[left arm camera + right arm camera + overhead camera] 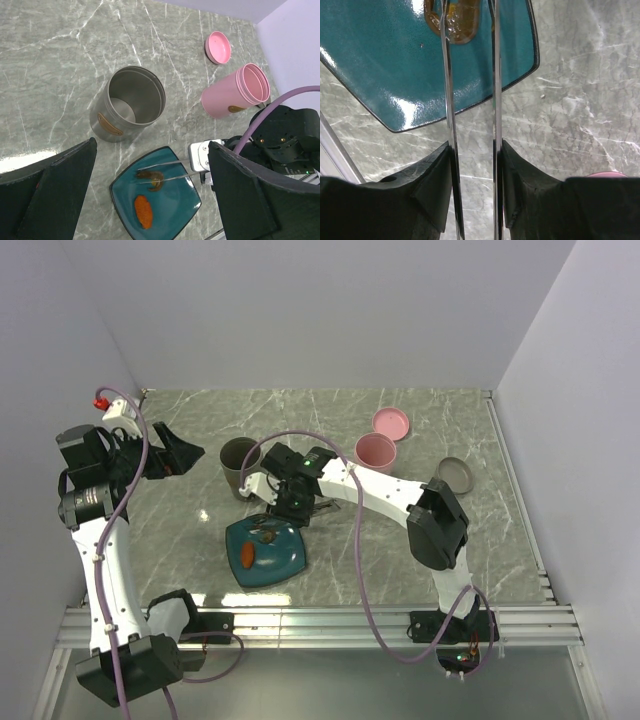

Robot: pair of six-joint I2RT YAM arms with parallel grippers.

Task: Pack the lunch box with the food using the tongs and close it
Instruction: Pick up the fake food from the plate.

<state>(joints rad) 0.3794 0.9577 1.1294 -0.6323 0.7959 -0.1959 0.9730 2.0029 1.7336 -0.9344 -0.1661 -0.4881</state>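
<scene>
— What is the right claw doing?
— The right gripper (474,149) is clenched on the tongs (451,100), one finger pressed against each silver arm. The tips reach over the teal plate (380,60).
— And the food?
— Both pieces are on that plate. The brown piece (459,22) lies at the tong tips, and the orange piece (144,211) lies apart from them.
— Containers?
— The steel canister (132,102) stands open beyond the plate, its bare floor showing. The pink container (232,92) stands open to its right, with a pink lid (218,47) flat beyond it.
— Left claw?
— The left gripper (180,455) hangs released, fingers spread wide.
</scene>
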